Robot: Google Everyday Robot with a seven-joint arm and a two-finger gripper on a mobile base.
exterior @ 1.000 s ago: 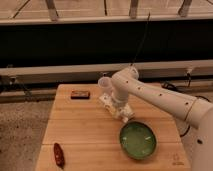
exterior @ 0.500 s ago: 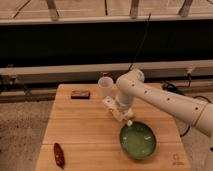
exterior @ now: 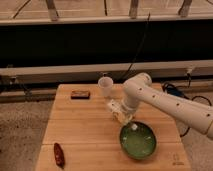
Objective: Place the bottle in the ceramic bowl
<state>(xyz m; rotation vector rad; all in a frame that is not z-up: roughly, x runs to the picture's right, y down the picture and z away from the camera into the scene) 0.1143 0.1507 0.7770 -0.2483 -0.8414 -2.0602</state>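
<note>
The green ceramic bowl [exterior: 141,146] sits on the wooden table [exterior: 85,130] at the front right. My gripper [exterior: 124,116] hangs from the white arm [exterior: 165,102] just above and left of the bowl's far rim. A small white bottle [exterior: 134,127] shows at that rim, right under the gripper's tip. I cannot tell whether the gripper holds it or whether it rests in the bowl.
A white open-topped cup [exterior: 104,85] stands at the table's back, left of the arm. A flat brown object [exterior: 80,94] lies at the back left. A red object [exterior: 59,154] lies at the front left corner. A dark wall and cables run behind the table.
The gripper has moved from beside the white cup to the right and toward the front, over to the bowl's far rim. The white bottle now shows at that rim.
</note>
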